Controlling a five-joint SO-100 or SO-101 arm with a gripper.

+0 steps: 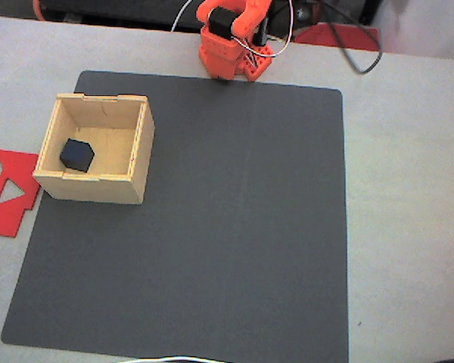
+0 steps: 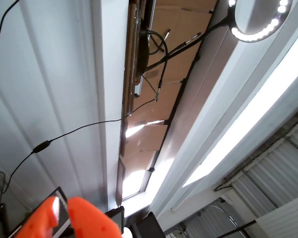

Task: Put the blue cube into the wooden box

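Fixed view overhead; wrist view ceilingward.

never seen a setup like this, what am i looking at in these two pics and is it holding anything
The orange thing at the top of the fixed view is a small robot arm, seen from above. It stands beside a dark mat on a table. On the mat sits the wooden box, with the blue cube already inside. A red cut-out sheet lies left of the box.

The other picture comes from a camera on the arm's wrist, now pointing up at walls and lights. The orange gripper at the bottom edge holds nothing.
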